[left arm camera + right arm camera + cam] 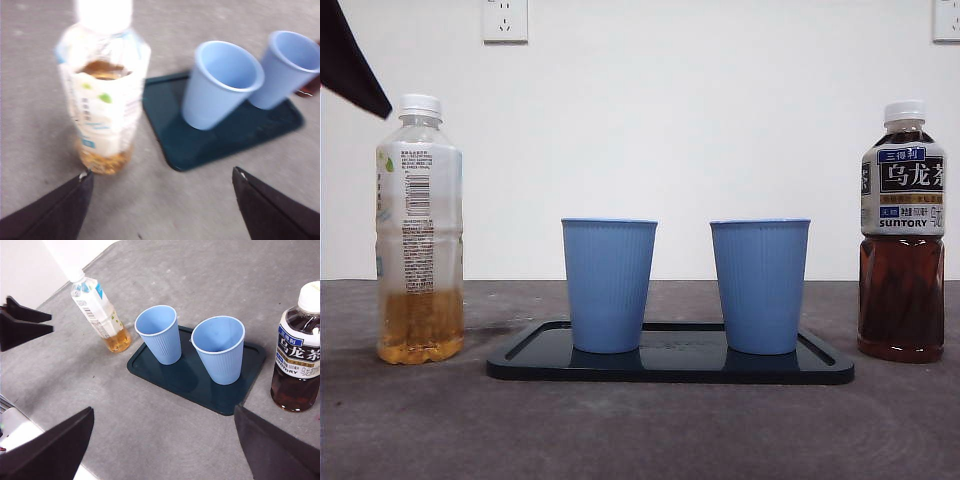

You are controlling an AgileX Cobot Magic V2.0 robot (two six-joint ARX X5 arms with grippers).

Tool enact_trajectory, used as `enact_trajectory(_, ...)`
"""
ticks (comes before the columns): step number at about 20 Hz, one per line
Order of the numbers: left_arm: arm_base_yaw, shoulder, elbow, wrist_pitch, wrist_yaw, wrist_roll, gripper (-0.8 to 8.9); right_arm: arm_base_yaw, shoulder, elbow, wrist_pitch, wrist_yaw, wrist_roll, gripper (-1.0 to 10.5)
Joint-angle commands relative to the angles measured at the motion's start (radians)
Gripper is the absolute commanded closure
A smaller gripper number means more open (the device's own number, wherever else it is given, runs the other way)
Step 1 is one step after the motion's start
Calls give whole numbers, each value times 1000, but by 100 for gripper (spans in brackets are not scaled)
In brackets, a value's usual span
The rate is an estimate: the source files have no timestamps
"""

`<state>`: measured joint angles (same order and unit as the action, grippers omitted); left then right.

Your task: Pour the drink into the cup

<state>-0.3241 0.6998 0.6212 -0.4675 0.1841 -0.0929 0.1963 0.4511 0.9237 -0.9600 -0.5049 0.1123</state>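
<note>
The left gripper [161, 175], jaws wide and empty, hangs near the capped pale-tea bottle [418, 230] left of the tray [670, 368]. It should centre on the bottle's body before closing. Two blue cups [609, 285] stand on the tray; the right gripper [164, 412] waits open, empty.

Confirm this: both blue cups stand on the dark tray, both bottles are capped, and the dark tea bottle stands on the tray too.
Not quite. The dark tea bottle stands on the table beside the tray, not on it; the front view shows this. Both blue cups do stand on the tray, and both bottles, including the pale one, are capped.
</note>
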Motion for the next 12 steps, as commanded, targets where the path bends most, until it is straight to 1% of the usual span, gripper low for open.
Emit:
enact_trajectory(1, -4, 27, -19, 77, -21, -6, 380, 5, 2, 13, 9, -2, 11, 496)
enact_trajectory(4, -4, 99, -35, 144, -57, -6, 375, 5, 2, 13, 10, 1, 12, 496)
enact_trajectory(5, -4, 129, -35, 167, -62, -8, 357, 5, 2, 13, 9, 1, 13, 496)
enact_trajectory(7, -4, 192, -35, 229, -65, -9, 264, 5, 2, 13, 9, 3, 13, 496)
enact_trajectory(8, -4, 226, -35, 262, -66, -12, 251, 5, 2, 13, 9, 9, 15, 496)
enact_trajectory(9, -4, 252, -35, 287, -68, -14, 251, 5, 2, 13, 9, 9, 15, 496)
enact_trajectory(10, -4, 283, -35, 316, -94, -14, 251, 5, 2, 13, 9, 10, 15, 496)
enact_trajectory(12, -4, 336, -35, 367, -122, -13, 251, 5, 2, 13, 9, 35, 15, 496)
